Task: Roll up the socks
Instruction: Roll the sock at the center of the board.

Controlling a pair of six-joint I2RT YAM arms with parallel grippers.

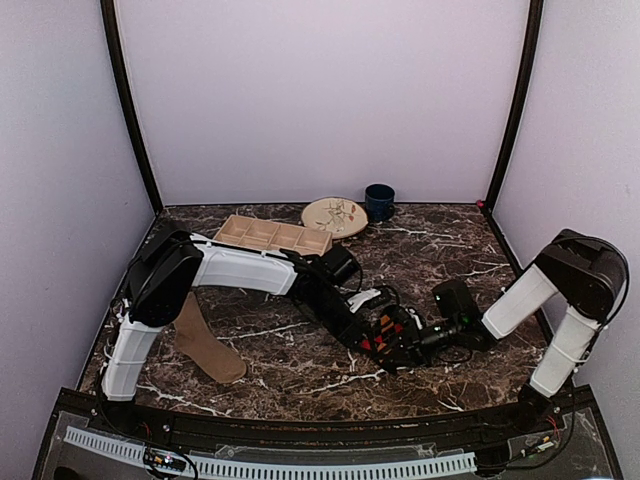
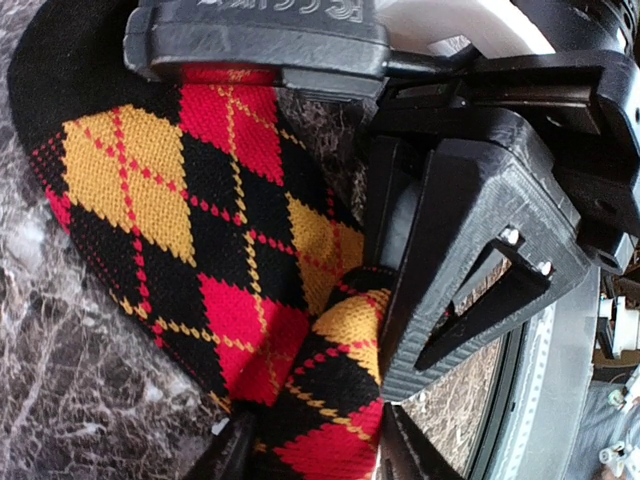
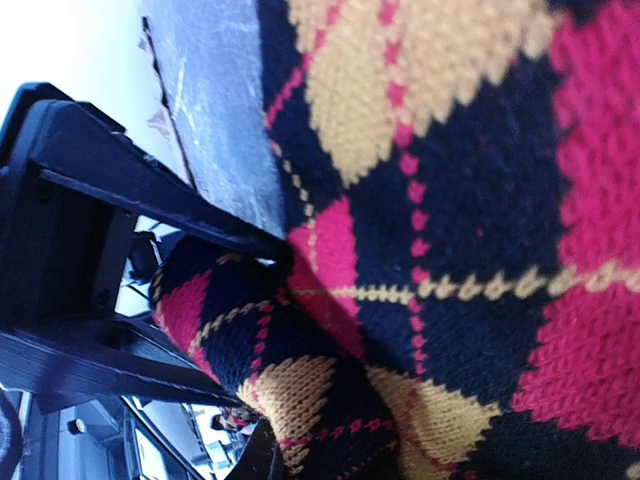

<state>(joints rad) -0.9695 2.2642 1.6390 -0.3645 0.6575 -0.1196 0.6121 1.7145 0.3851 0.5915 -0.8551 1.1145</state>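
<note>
The black sock with red and orange argyle diamonds is bunched up between my grippers, just above the marble table. One end of it is rolled into a thick fold. My left gripper is closing on that fold, a finger on each side. My right gripper meets it from the other side, its black body close against the fold. It is shut on the rolled end. The plain tan-brown sock lies flat by the left arm's base, apart from both grippers.
A wooden compartment tray, a patterned plate and a dark blue mug stand along the back. Pale walls close off three sides of the table.
</note>
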